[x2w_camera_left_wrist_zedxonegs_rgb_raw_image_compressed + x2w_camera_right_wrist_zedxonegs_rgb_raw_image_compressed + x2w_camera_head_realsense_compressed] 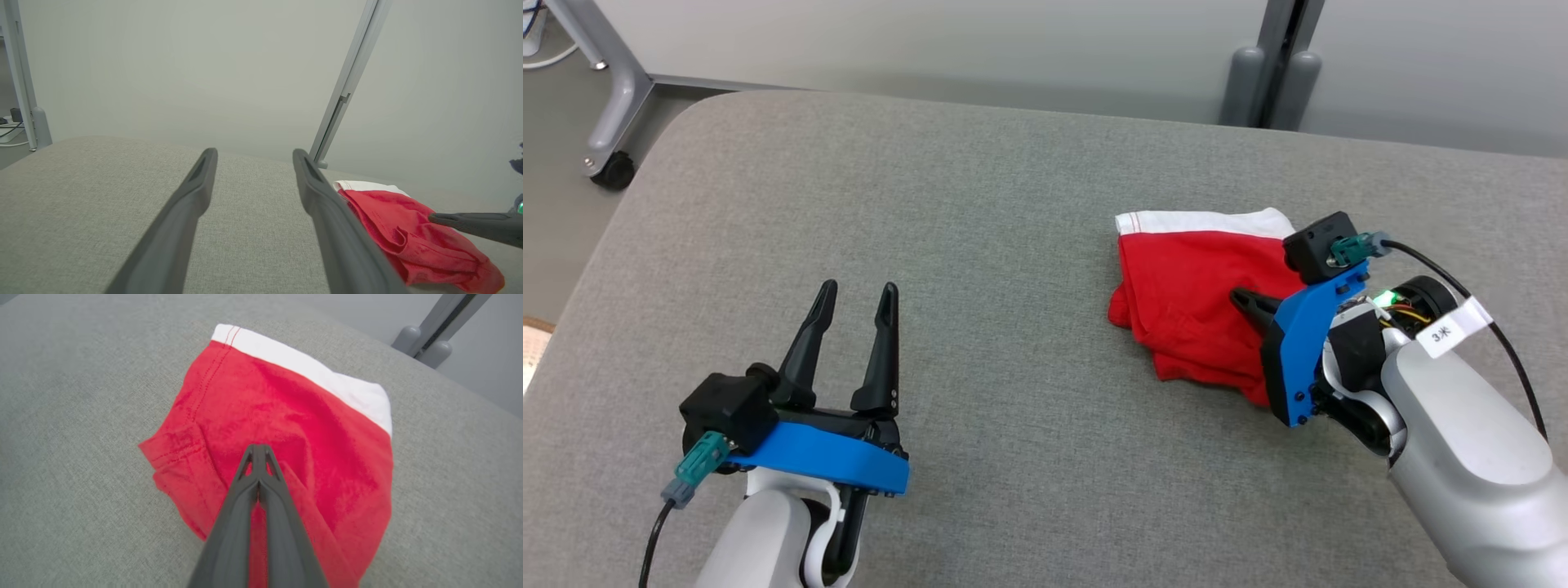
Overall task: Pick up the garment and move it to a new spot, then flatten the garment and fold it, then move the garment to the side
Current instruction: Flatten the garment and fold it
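The garment [1188,282] is a pair of red shorts with a white waistband, folded into a compact bundle on the right of the grey cushioned surface [1013,204]. My right gripper [1240,296] is shut, its tips over the middle of the garment [286,404]; no cloth shows between the fingers of my right gripper [258,446], and I cannot tell whether they touch the fabric. My left gripper [859,287] stands open over bare surface at the lower left, well apart from the garment. In the left wrist view my left gripper [254,152] frames the surface, with the garment [392,216] at its right.
A metal frame leg with a black caster [613,167] stands off the surface's far left corner. A grey post [1274,77] rises behind the far edge against a pale partition wall. The surface's edge rounds off at that corner, well away from my left arm.
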Tool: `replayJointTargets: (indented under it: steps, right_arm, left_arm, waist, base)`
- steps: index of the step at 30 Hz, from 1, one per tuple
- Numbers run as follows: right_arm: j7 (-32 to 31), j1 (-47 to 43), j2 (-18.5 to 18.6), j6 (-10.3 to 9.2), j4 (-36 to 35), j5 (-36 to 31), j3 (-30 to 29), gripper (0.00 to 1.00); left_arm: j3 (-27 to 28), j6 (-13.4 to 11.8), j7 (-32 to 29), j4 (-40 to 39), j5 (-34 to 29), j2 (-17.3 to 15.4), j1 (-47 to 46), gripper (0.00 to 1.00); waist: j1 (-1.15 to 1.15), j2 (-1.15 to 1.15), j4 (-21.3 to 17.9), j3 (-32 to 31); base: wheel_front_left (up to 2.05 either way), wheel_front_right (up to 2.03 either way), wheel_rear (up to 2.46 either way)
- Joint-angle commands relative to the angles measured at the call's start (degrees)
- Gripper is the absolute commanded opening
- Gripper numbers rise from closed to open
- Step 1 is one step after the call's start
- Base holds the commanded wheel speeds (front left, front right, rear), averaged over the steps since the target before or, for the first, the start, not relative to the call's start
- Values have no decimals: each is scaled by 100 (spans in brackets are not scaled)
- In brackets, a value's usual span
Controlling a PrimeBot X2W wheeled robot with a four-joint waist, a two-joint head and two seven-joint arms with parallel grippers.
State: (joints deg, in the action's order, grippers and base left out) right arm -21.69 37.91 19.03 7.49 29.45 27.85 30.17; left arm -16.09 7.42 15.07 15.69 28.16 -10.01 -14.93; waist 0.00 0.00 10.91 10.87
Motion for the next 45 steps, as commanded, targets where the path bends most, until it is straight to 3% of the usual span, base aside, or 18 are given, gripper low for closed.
replayJointTargets:
  steps: [1, 8, 21, 27, 30, 31, 32, 38, 45]
  right_arm:
    - [-77, 66, 17, 0, 69, 7, 41, 0]
    - [-486, 171, 63, 0, 420, 158, 538, 0]
    - [-713, -488, -257, 0, -510, 1435, 1701, 0]
    - [-60, -584, -578, 0, -850, 1817, 1754, 0]
    - [968, -705, -712, 0, -1047, 1794, 1241, 1]
    - [1243, -746, -729, 0, -1088, 1726, 1068, 35]
    - [1510, -800, -739, 0, -1121, 1625, 870, 100]
    - [2590, -1395, -804, 0, -1341, 733, -455, 100]
    - [2753, -2329, -1134, 0, -1925, -289, -2220, 100]
  left_arm:
    - [-30, 9, 11, -23, 10, 25, -89, 100]
    - [-12, 9, 11, -26, 46, 36, -116, 100]
    - [66, 9, 12, 3, 17, -7, 19, 100]
    - [73, 9, 11, 5, 21, -22, 46, 100]
    - [137, 9, 11, 11, -4, -31, 95, 100]
    - [155, 9, 12, 4, -13, -31, 110, 100]
    - [195, 9, 12, -9, -19, -33, 134, 100]
    - [452, 9, 12, -77, -77, -29, 327, 100]
    - [785, 9, 11, -170, -169, -58, 545, 100]
  waist:
    - [0, 0, 58, 42]
    - [0, 0, 207, 133]
    - [0, 0, 35, 8]
    - [0, 0, -62, -25]
    - [0, 0, -141, -112]
    - [0, 0, -163, -138]
    - [0, 0, -193, -170]
    - [0, 0, -393, -335]
    - [0, 0, -645, -430]
  base:
    - [0, 0, 0]
    - [0, 0, 0]
    - [0, 0, 0]
    - [0, 0, 0]
    - [0, 0, 0]
    - [0, 0, 0]
    - [0, 0, 0]
    - [0, 0, 0]
    - [0, 0, 0]
